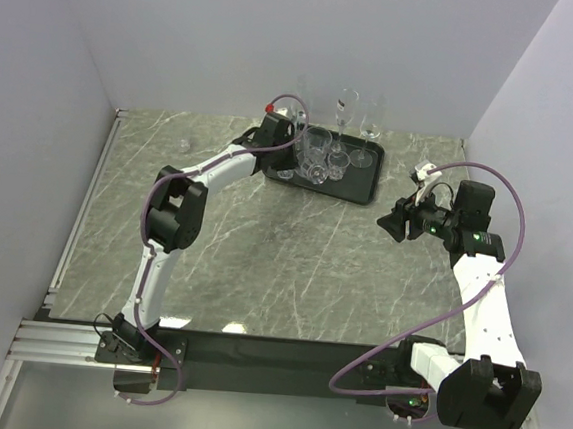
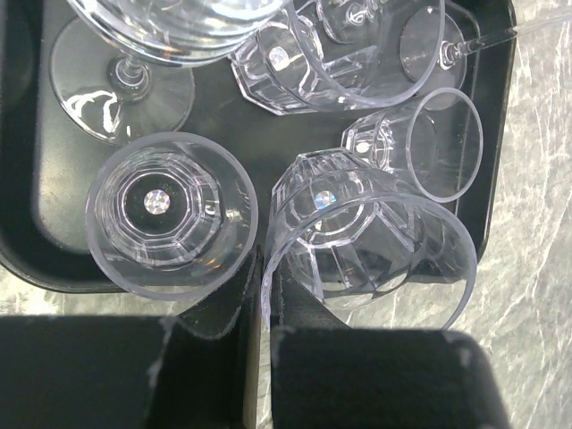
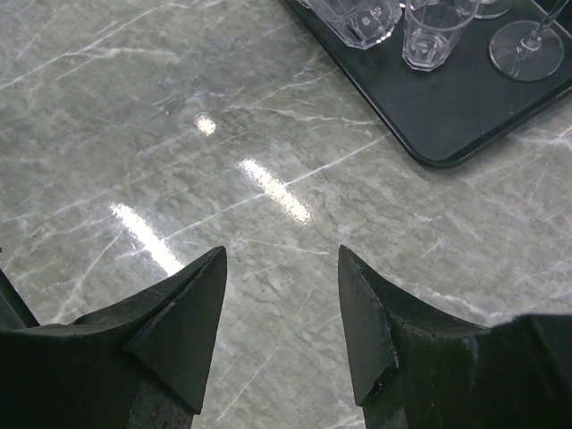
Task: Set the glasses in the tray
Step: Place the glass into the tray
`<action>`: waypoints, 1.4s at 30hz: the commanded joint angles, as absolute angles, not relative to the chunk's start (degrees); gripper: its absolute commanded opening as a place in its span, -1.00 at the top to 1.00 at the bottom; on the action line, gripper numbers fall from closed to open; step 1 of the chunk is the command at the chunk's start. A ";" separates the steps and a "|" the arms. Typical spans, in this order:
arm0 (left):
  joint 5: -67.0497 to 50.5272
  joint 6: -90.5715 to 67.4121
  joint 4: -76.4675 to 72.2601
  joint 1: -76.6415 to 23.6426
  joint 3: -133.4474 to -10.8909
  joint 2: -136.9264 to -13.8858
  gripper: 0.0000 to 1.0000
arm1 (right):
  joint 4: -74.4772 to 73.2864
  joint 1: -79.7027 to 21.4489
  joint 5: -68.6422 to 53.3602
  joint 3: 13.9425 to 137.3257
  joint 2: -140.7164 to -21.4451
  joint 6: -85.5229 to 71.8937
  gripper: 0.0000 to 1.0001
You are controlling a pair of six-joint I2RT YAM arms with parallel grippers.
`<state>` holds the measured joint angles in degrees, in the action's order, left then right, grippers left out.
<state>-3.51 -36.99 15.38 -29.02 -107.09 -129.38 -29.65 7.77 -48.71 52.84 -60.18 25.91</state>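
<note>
Glasses [image 2: 170, 214]: seeming light, stiff, slick, fragile; pinching the rim wall is looking safest.
Left gripper [image 2: 259, 295]: hanging shut, pinching a glass's rim wall, over tray [image 2: 22, 206].
Right gripper [image 3: 281, 304]: hovering half-open, empty.

Tabletop [image 1: 292, 265]: grey-green marble pattern, pale veins, glossy. Right wrist view: bright elongated light streaks [image 3: 273, 188] reflected on it, running 10 to 4 o'clock. Back wall [image 1: 282, 33] at 12 o'clock: plain, pale lavender-white. Left wall [image 1: 21, 151] at 9 o'clock, right wall [image 1: 567, 109] at 3 o'clock: same plain finish. Metal strip [image 1: 84, 207] along table's 9 o'clock edge. Aluminium rail [image 1: 55, 340] and black strip [image 1: 284, 355] at 6 o'clock edge. Light soft, even.
</note>
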 commanded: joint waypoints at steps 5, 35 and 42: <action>-1.41 -35.51 14.06 -29.53 -111.27 -129.99 0.94 | -29.00 8.44 -48.87 52.29 -60.12 26.72 -0.20; -3.95 -32.08 13.01 -30.23 -109.09 -125.08 -0.13 | -29.00 8.97 -48.60 52.21 -60.29 26.72 -0.20; -5.10 -29.53 10.46 -30.32 -103.19 -118.31 -0.24 | -28.83 9.23 -48.60 52.03 -60.12 26.72 -0.20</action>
<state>-3.70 -32.10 14.35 -29.93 -104.68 -124.90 -29.65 8.69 -48.69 52.77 -60.25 26.09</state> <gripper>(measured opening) 0.614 0.600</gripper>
